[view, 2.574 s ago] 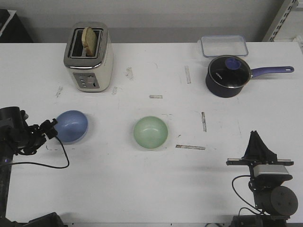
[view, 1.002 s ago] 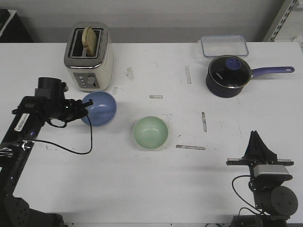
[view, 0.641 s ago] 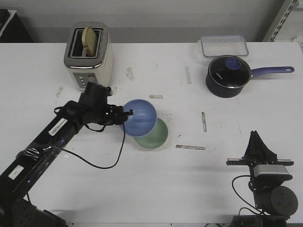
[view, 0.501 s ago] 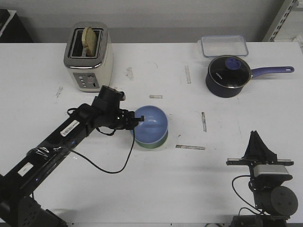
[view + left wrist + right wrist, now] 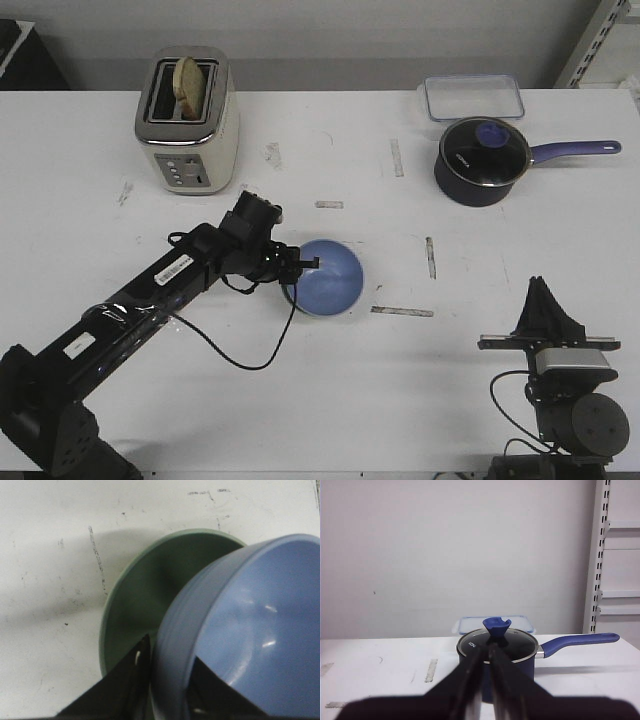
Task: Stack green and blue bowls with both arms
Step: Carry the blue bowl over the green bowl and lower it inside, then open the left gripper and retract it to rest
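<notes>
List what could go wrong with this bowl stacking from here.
1. The left gripper pinches only the rim of the blue bowl, so the bowl may slip or tip.
2. In the left wrist view the blue bowl sits off-center over the green bowl; released now, it might seat crooked.
3. Lowering off-center could nudge the green bowl along the table.

you can make out small white lettering on the dark saucepan [image 5: 497, 655] — too small to read for sure. the white stickers on the left arm [image 5: 175, 268] show no legible text.
</notes>
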